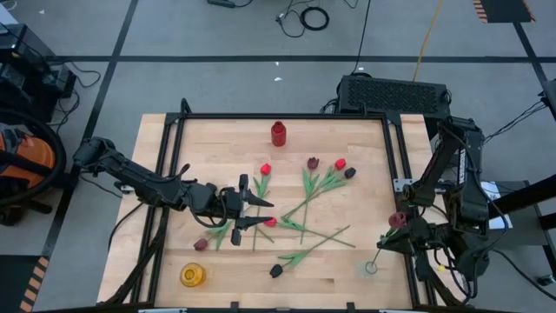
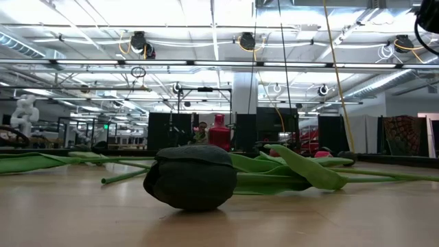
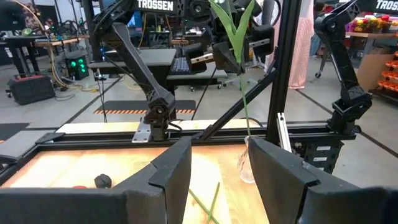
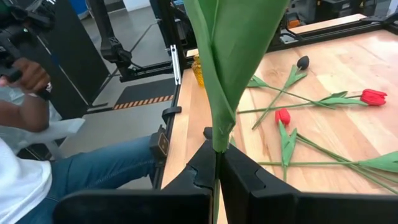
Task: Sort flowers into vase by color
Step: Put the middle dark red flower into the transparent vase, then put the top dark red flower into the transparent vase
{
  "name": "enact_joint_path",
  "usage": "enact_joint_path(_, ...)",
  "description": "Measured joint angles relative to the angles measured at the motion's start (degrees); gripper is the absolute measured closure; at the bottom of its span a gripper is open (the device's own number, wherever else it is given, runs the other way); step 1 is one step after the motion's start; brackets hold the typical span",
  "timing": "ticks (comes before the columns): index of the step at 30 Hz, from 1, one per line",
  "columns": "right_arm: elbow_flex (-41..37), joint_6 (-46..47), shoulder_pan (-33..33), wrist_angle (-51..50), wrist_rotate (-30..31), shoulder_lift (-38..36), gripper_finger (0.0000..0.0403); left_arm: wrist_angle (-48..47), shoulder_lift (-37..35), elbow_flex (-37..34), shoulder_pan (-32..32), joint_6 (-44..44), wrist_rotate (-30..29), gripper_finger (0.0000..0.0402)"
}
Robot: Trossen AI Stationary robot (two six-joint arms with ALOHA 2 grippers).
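The right gripper hangs above the near right corner of the pale wooden table, its fingers pressed together on the thin green stem of a dark maroon artificial tulip; the right wrist view shows stem and leaf pinched upright between the dark fingers. Just below stands a small clear glass vase, and the stem seems to reach down toward its mouth, though whether the tip is already inside cannot be told.

To do this step well, the arm should probably keep the stem vertical over the vase mouth, lower until the tip is well inside, and only then let go, since the vase looks light and a sideways push might tip it.

The left gripper hovers over the scattered flowers at the table's middle left, fingers apart and empty, with a bright red tulip just beside it.

Other tulips lie loose with stems crossing: red heads and maroon ones toward the far side, a black head near the front edge. A red vase stands at the far edge, an amber glass one at the near left. The crossed stems may drag neighbours when one is lifted. A seated person's arm shows beyond the table edge.
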Motion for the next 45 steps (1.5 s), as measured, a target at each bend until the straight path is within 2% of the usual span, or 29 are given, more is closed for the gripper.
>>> enact_joint_path(12, 0.0, 1.0, 0.0, 0.0, -0.1, 4.1, 0.0398, 0.0, 0.0, 0.0, 0.0, 0.0, 0.0, 0.0234)
enact_joint_path(16, 0.0, 2.1, 0.0, 0.0, -0.1, 5.0, 0.0387, 0.0, 0.0, 0.0, 0.0, 0.0, 0.0, 0.0234)
enact_joint_path(21, 0.0, 5.7, 0.0, -0.8, -1.0, 5.3, 0.0351, 0.0, 0.0, 0.0, 0.0, 0.0, 0.0, 0.0234)
enact_joint_path(28, 0.0, 13.3, 0.0, -4.9, -4.9, 5.3, 0.0272, 0.5, 0.0, 0.0, 0.0, -0.4, 0.0, 0.0234)
enact_joint_path(32, 0.0, 13.0, 0.0, -5.5, -5.1, 5.1, 0.0229, 0.5, 0.0, 0.0, 0.0, -0.4, 0.0, 0.0234)
enact_joint_path(34, 0.0, 14.0, 0.0, -7.5, -7.1, 4.3, 0.0213, 0.5, 0.0, 0.0, 0.0, -0.4, 0.0, 0.0234)
enact_joint_path(38, 0.0, 16.6, 0.0, -8.5, -12.0, 1.7, 0.0194, 0.5, 0.0, 0.0, 0.0, -0.4, 0.0, 0.0234)
enact_joint_path(45, 0.0, 16.3, -1.1, -9.6, -12.0, -3.4, 0.0191, 0.5, 0.0, 0.0, 0.0, -0.4, -0.5, 0.0233)
